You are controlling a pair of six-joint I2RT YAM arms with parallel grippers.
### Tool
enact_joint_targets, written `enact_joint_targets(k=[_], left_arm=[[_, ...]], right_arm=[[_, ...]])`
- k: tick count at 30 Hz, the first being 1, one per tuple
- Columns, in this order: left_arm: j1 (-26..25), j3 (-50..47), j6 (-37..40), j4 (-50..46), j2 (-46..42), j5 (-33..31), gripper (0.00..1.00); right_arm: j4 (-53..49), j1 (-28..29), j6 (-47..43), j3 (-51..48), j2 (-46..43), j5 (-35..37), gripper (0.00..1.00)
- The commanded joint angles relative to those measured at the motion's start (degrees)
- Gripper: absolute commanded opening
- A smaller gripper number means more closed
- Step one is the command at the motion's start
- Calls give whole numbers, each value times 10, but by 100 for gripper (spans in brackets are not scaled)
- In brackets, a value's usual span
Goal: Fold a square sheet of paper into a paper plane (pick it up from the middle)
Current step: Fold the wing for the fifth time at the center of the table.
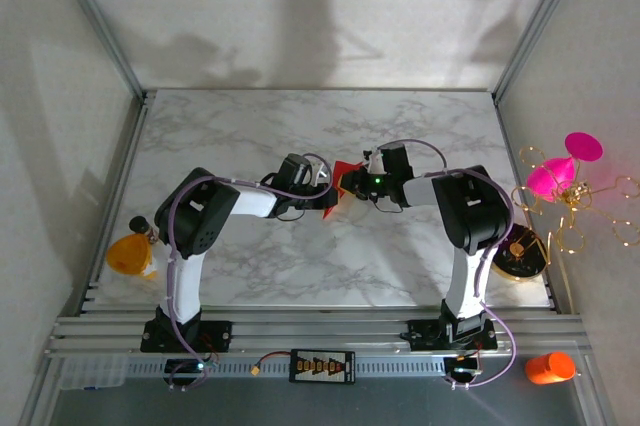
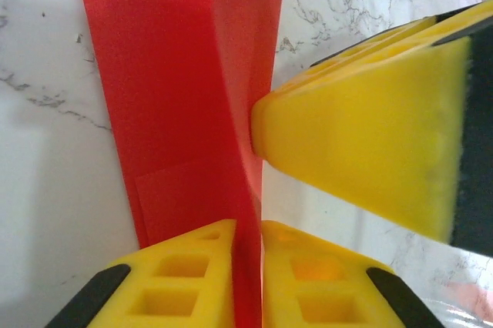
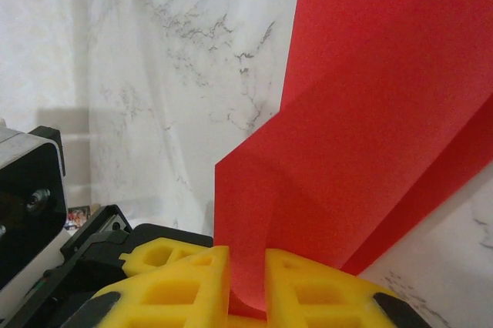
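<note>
Both wrist views resolve what overhead blurs: left gripper (image 2: 248,255) and right gripper (image 3: 248,270) part open around red paper (image 2: 169,74).

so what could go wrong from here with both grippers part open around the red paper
1. The left gripper and right gripper are both part open around the thin red creased sheet of paper, close together; pulling apart or twisting could tear it.
2. In the left wrist view a yellow padded finger, likely the right gripper's, sits right beside the left one's; the grippers may collide.
3. The paper curves into the right grip, so a crease might land off-line.
</note>
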Motion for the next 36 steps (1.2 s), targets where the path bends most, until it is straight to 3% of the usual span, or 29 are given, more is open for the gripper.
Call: enact_joint_targets(k=[1,19,36], left_arm=[[8,-14,-3,-74,41,-20,15],[18,13,-32,-117,55,0,8],[22,36,-49,-163,70,10,6]], right_arm=[[-1,5,-14,15,9,-13,20],[14,-2,-16,-19,-46,27,20],[-58,6,-57,42,-2,35,18]])
